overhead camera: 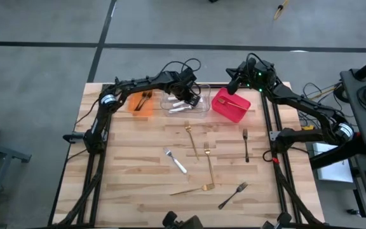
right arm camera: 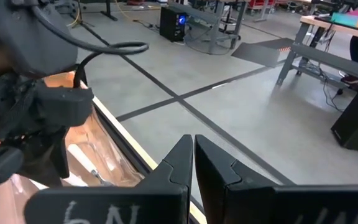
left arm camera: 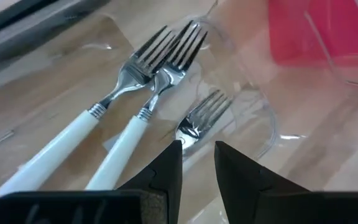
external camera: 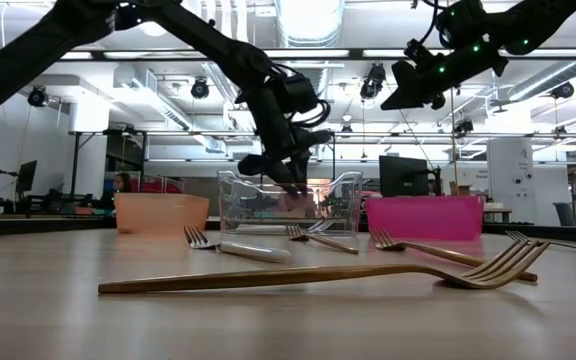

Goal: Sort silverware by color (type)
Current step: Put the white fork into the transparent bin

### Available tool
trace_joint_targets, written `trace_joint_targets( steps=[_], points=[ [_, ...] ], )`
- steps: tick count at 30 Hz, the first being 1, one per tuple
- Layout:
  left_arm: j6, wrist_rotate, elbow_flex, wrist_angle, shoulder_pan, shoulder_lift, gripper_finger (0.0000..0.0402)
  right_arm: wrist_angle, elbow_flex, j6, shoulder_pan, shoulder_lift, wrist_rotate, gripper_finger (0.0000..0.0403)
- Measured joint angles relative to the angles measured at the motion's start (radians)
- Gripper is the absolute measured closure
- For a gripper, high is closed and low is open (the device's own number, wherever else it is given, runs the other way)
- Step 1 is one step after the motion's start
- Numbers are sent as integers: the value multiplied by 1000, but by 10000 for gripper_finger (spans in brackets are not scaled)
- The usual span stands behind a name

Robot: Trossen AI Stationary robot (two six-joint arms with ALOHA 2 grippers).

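My left gripper (overhead camera: pixel 189 96) (left arm camera: pixel 197 155) hangs nearly shut just above the clear bin (overhead camera: pixel 201 107), fingers pointing down. Two white-handled silver forks (left arm camera: pixel 114 121) lie side by side on the bin's floor. A third silver fork (left arm camera: pixel 201 117) lies by them with its tines showing past my fingertips and its handle hidden behind one finger. My right gripper (overhead camera: pixel 234 81) (right arm camera: pixel 193 154) is shut and empty, high over the table's far edge behind the red bin (overhead camera: pixel 230 105), which holds a gold fork (overhead camera: pixel 234 102). The orange bin (overhead camera: pixel 141 103) holds black forks.
On the bare wood nearer me lie two gold forks (overhead camera: pixel 191 138) (overhead camera: pixel 208 162), a gold utensil (overhead camera: pixel 194 189), a white-handled fork (overhead camera: pixel 176 161) and two black forks (overhead camera: pixel 245 144) (overhead camera: pixel 232 195). The three bins stand in a row along the far edge.
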Motion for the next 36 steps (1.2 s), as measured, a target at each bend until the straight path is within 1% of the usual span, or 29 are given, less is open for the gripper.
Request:
trace_joint_targets(
  steps=[8, 12, 17, 26, 36],
  points=[
    [-10, -26, 0, 5, 2, 48, 325, -15, 0, 10, 0, 0, 0, 394],
    [-10, -41, 0, 7, 1, 52, 325, -22, 0, 11, 0, 0, 0, 394],
    [-10, -117, 0, 7, 1, 52, 325, -31, 0, 17, 0, 0, 0, 394],
    [-10, -120, -6, 6, -4, 52, 325, -31, 0, 22, 0, 0, 0, 394],
    [-40, -119, -71, 6, -4, 52, 325, -32, 0, 20, 0, 0, 0, 394]
  ],
)
